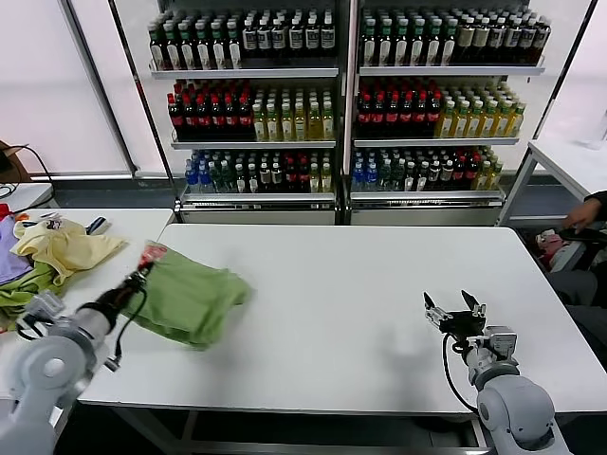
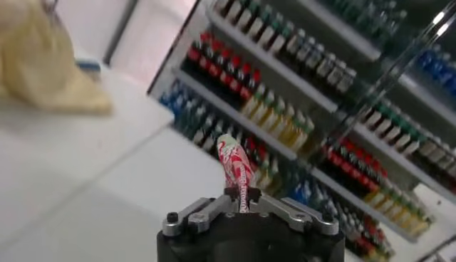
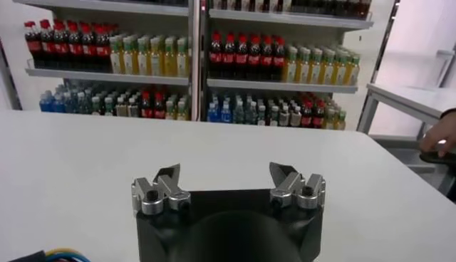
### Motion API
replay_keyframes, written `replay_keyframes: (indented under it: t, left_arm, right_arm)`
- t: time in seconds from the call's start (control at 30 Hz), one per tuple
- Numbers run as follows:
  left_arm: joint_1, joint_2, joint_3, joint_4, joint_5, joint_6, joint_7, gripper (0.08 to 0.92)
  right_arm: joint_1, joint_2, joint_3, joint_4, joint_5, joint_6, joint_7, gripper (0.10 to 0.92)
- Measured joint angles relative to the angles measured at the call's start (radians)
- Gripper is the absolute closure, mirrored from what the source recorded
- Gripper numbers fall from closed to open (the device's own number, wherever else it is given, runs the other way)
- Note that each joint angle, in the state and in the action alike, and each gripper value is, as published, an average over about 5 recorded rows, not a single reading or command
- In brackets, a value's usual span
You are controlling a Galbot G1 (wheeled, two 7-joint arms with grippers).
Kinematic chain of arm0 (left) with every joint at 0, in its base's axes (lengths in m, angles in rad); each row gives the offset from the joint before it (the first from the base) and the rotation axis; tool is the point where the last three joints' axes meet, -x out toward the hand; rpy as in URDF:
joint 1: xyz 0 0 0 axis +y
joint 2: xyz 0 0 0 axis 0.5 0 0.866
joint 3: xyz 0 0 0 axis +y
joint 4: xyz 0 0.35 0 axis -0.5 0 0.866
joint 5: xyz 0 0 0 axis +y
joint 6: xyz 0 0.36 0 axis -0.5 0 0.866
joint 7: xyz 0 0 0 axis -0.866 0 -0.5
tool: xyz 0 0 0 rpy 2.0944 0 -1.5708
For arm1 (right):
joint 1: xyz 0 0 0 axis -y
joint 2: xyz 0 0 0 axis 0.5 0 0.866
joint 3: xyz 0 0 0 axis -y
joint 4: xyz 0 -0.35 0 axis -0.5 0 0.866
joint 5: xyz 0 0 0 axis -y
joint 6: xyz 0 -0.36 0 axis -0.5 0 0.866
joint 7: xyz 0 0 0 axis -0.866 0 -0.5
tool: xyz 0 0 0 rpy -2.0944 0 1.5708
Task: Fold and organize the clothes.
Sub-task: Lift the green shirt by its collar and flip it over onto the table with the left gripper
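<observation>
My left hand (image 1: 144, 269) pinches the red-and-white printed edge of the green shirt (image 1: 190, 299), held up at nine o'clock above the tabletop (image 1: 360, 303). I am swinging it fast, spread out. My right hand (image 1: 455, 313) waits spread at four o'clock. The shirt's collar and sleeves are hard to make out.

The green shirt (image 1: 190, 299) was soft, matt cloth hanging spread out, with a red-and-white printed patch (image 2: 237, 168) at the edge nipped in the left pincer (image 1: 145, 268); the yellow garment (image 1: 62, 248) beside it looked like the same limp, dull fabric. The white surface (image 1: 351, 313) was smooth with a faint sheen. Both pincers, the right pincer (image 3: 228, 186) too, had brushed silvery metal fingers on matt black housings, and the shelved bottles (image 1: 285, 38) looked glossy.
</observation>
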Motion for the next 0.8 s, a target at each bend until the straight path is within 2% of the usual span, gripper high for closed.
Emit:
replay_keyframes:
  t: [0.17, 0.3, 0.5, 0.8]
  left_arm:
    - [-0.015, 0.018, -0.006, -0.059, 0.017, 0.000, -0.011, 0.884]
    - [-0.030, -0.010, 0.061, -0.088, 0.103, -0.002, -0.012, 0.884]
    - [-0.066, -0.109, 0.246, -0.080, 0.328, -0.012, -0.005, 0.884]
    - [-0.152, -0.275, 0.533, 0.021, 0.637, -0.010, -0.008, 0.884]
  right_arm:
    - [-0.013, 0.002, 0.009, 0.017, 0.002, 0.002, -0.001, 0.203]
    - [-0.026, 0.002, 0.018, 0.032, 0.003, 0.005, -0.003, 0.203]
    - [-0.043, -0.001, 0.033, 0.055, 0.011, 0.006, -0.003, 0.203]
    - [-0.066, -0.002, 0.058, 0.088, 0.029, 0.006, -0.003, 0.203]
